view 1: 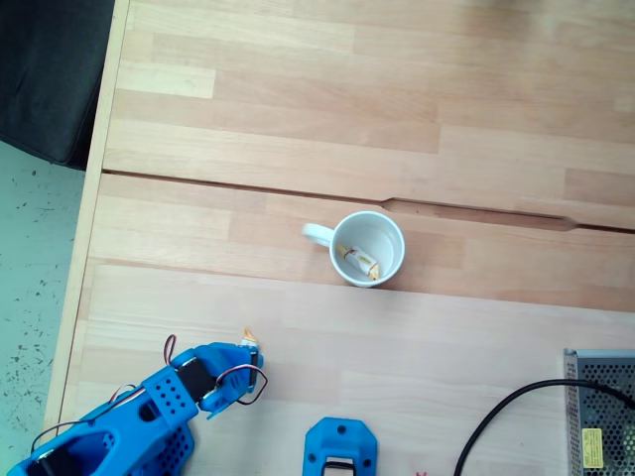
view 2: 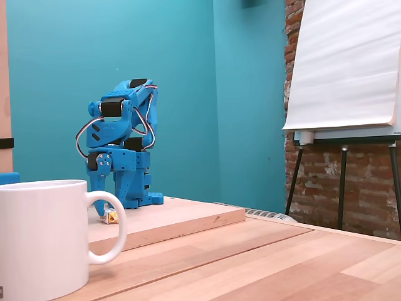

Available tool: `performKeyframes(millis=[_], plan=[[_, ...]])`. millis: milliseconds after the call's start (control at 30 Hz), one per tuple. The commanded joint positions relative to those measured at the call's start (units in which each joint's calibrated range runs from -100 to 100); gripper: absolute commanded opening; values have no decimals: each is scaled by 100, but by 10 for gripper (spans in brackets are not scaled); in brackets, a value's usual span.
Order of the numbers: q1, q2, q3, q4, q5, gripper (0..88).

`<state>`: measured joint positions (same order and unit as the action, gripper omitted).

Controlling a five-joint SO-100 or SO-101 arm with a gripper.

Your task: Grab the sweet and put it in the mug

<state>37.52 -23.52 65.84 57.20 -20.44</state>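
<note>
Nearest you, the plain white ceramic mug (view 2: 41, 238) fills the lower left; the overhead-like fixed view shows the small yellow-ended wrapped sweet (view 1: 358, 261) already inside. Blue arm's gripper (view 1: 248, 349) sits folded, lower left; jaw state unreadable.

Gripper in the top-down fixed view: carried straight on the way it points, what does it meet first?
Most likely the sweet lying right at the gripper tip; beyond it, the table top, though depth is unclear.

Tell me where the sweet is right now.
In the fixed view from above, a sweet lies inside the mug at mid-table; another sits at the gripper near the lower left.
</note>
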Motion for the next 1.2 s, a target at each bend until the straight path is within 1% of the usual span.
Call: performKeyframes(millis=[0,200,367,500,667,733,867,967,1167], plan=[[-5,-126,-37,-2,0,0],[10,-135,-670,86,-63,0],[39,-143,-1357,643,-39,0],[54,-161,-2294,973,-59,0],[83,-143,-3551,1135,-63,0],[242,-126,-3998,1111,-59,0],[867,-83,-4693,1086,-5,0],[990,235,-5175,1078,-5,0],[1041,1526,-6495,1086,-63,0]])
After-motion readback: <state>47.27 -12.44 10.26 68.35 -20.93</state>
